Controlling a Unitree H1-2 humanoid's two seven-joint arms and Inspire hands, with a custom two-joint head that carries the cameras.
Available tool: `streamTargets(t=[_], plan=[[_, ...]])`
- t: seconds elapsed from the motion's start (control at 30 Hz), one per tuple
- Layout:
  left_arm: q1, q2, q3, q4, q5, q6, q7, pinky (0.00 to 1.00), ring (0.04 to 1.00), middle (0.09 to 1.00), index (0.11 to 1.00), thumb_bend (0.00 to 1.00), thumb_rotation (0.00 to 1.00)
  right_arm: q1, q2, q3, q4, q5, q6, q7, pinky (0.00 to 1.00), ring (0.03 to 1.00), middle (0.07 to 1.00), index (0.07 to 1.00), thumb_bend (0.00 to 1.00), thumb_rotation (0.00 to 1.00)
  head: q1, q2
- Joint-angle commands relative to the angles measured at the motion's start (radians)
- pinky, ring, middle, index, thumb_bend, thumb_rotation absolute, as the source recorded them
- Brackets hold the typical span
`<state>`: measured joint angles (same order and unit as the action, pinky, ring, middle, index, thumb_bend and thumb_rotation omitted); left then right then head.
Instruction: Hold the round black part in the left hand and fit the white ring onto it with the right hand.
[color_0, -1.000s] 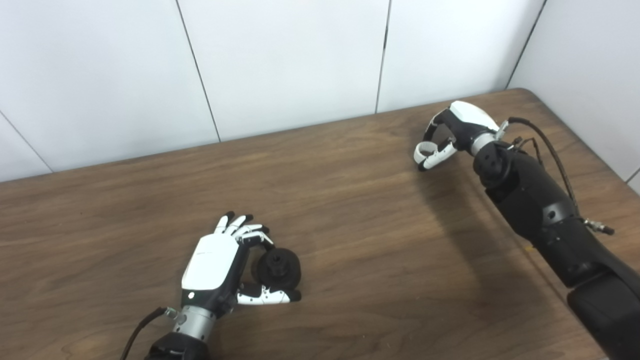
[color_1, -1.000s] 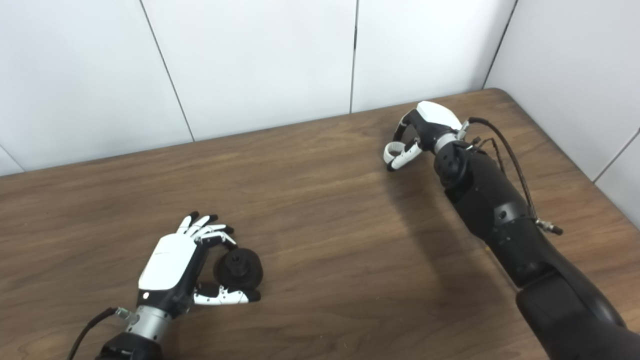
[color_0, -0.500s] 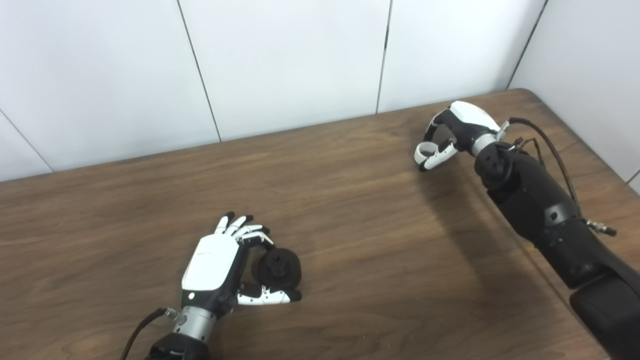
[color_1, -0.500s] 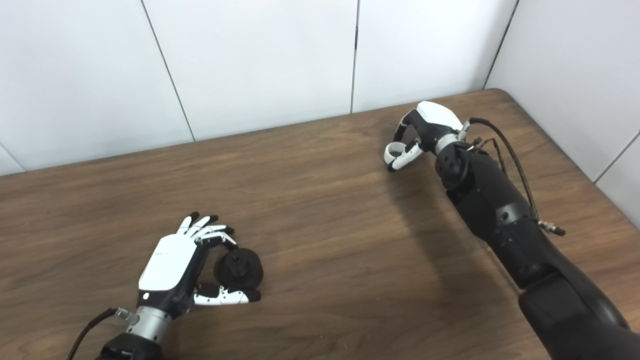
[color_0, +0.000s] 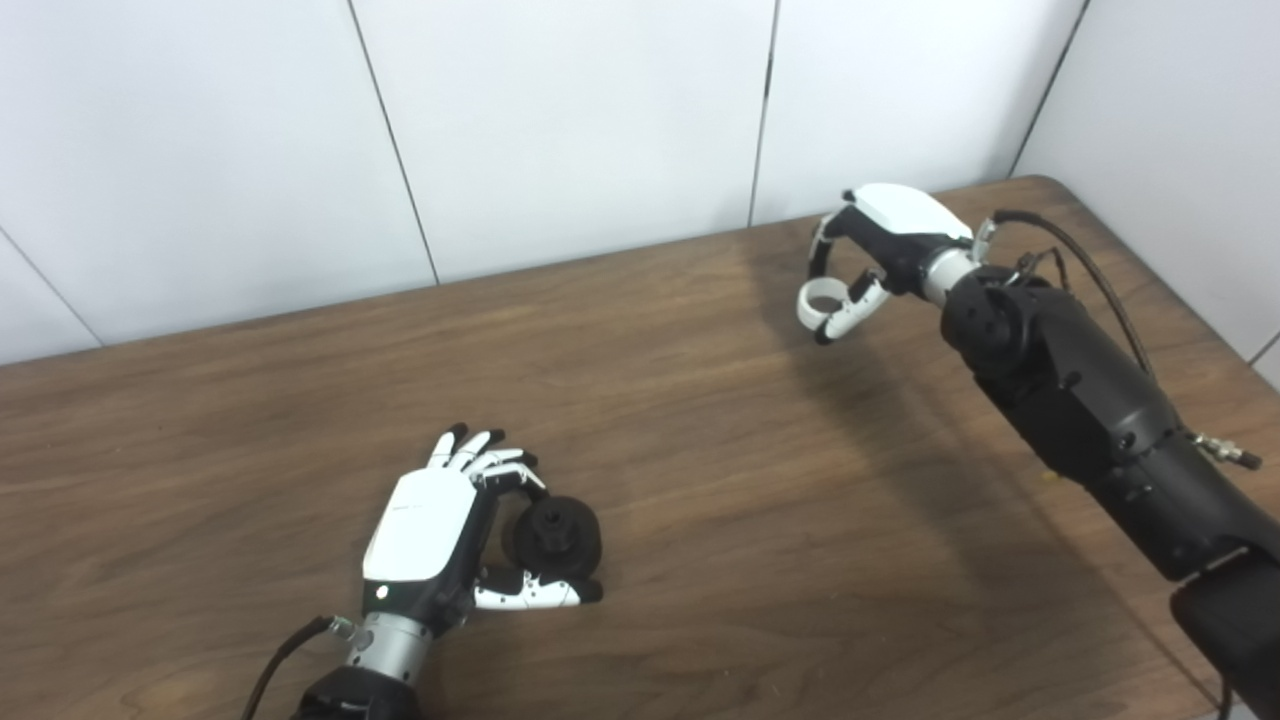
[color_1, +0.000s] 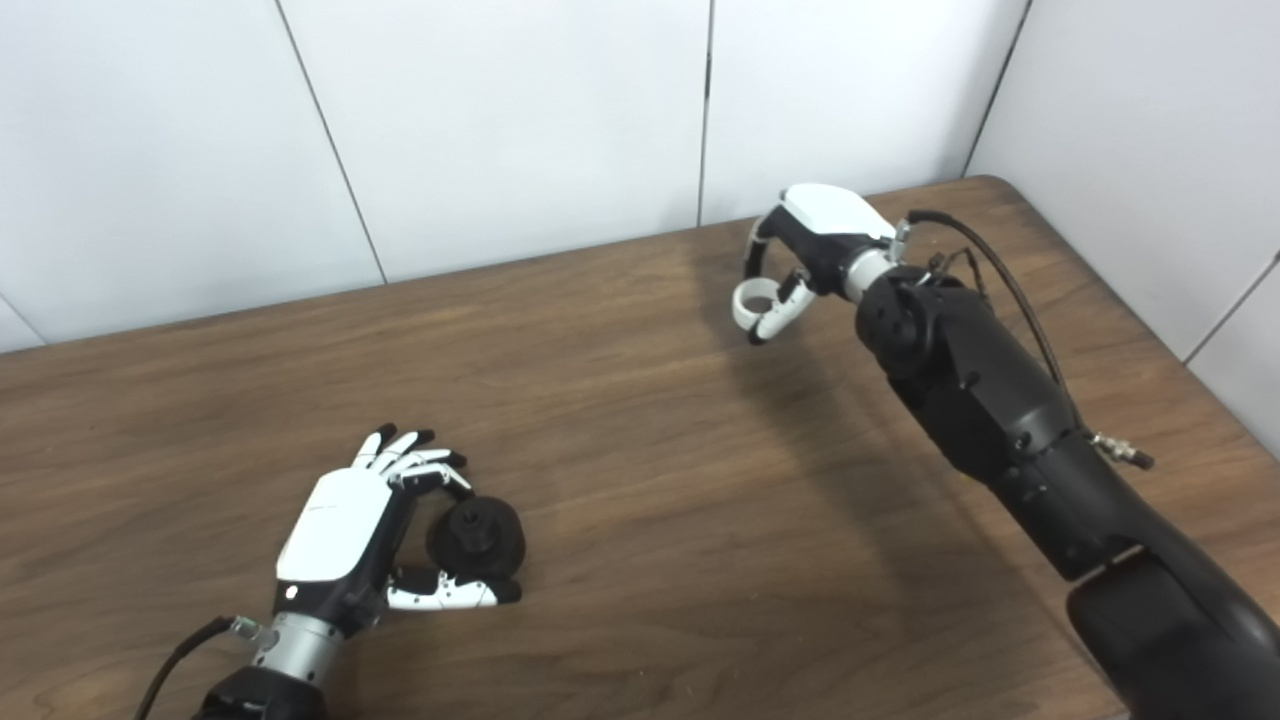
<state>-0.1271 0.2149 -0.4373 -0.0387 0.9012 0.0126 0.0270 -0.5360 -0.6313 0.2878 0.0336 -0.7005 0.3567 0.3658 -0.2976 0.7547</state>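
Note:
The round black part (color_0: 556, 538) rests on the brown table (color_0: 700, 480) near the front left. My left hand (color_0: 440, 525) lies beside it, fingers and thumb curled around it, holding it. The white ring (color_0: 822, 297) hangs above the table at the back right. My right hand (color_0: 870, 250) is shut on it, pinching it between fingers and thumb. The ring's hole faces upward. The same scene shows in the right eye view, with the white ring (color_1: 752, 296) and the black part (color_1: 477, 540).
White wall panels (color_0: 560, 120) stand right behind the table's far edge. The table's right corner (color_0: 1040, 185) lies close to my right arm, which has a black cable (color_0: 1090, 290) looping off it.
My right hand has risen and moved left with the white ring, away from the table surface. The left hand and the black part have stayed still.

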Motion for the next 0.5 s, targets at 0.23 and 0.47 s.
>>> streamTargets(t=[0.23,0.47], plan=[[0.015,-0.002,-0.026,0.025,0.03,0.019,-0.023,1.0,0.906,0.778,0.483,0.52,0.05,-0.039,-0.001,-0.009,-0.19,-0.017,-0.011,0.084,1.0,1.0,0.821,0.483,0.53,0.14,0.023,0.0],[0.011,-0.017,-0.038,0.031,0.042,0.032,-0.024,1.0,0.909,0.783,0.483,0.52,0.05,-0.04,0.051,0.012,-0.332,-0.012,-0.013,0.173,1.0,1.0,0.809,0.482,0.53,0.14,0.067,0.004]])
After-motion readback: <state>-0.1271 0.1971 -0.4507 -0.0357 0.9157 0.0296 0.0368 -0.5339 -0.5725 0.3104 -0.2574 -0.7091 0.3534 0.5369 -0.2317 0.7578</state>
